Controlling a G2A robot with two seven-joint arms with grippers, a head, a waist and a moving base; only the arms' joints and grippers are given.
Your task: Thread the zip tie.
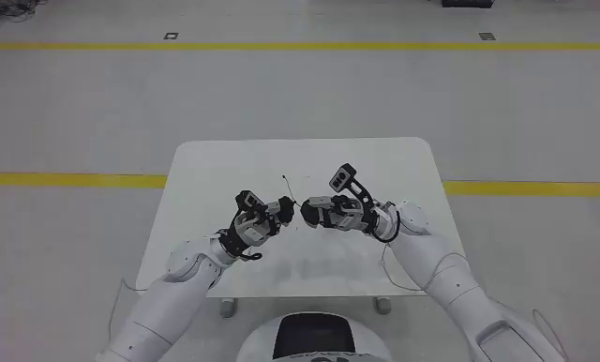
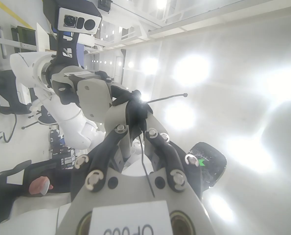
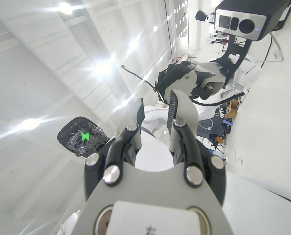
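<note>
Top view: left pincer (image 1: 284, 210) clamps zip tie (image 1: 287, 187), right pincer (image 1: 307, 213) spread alongside.

- The table (image 1: 375, 160) is white, with 4 round corners.
- 2 small feet (image 1: 228, 308) peek out under its near edge.
- It stands on a light grey floor (image 1: 84, 109).
- 2 yellow lines (image 1: 281, 46) cross the floor: 1 far behind the table, 1 running under it.

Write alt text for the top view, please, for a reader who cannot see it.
The left hand grips a thin black zip tie above a white table, one end jutting free. The open right hand faces it, tips nearly meeting.
</note>
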